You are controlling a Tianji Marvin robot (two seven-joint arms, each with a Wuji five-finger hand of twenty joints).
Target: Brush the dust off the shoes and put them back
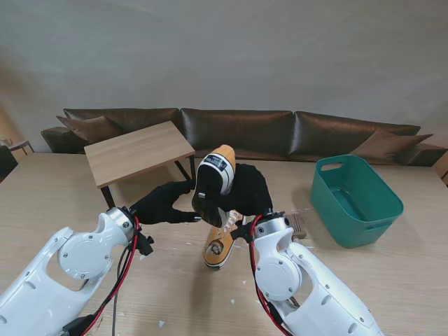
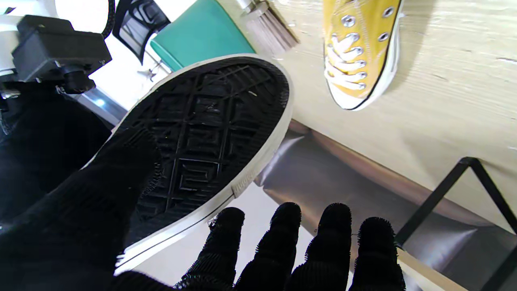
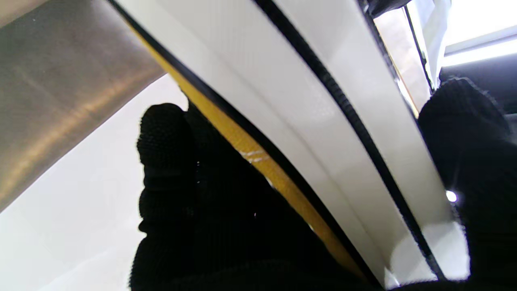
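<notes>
Shoe (image 1: 213, 183) stands heel-up, clamped in right hand (image 1: 250, 190); left hand (image 1: 164, 203), fingers spread, seemingly touches its sole beside.

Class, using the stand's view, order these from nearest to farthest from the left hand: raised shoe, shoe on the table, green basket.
1. Raised shoe, beside the left hand.
2. Shoe on the table, right, nearer to me.
3. Green basket, far right.

The stand camera looks down from above the shoulders across the worktop (image 1: 392, 280), while both wrist cameras sit close along the fingers, all sharing the raised shoe (image 1: 212, 183).
</notes>
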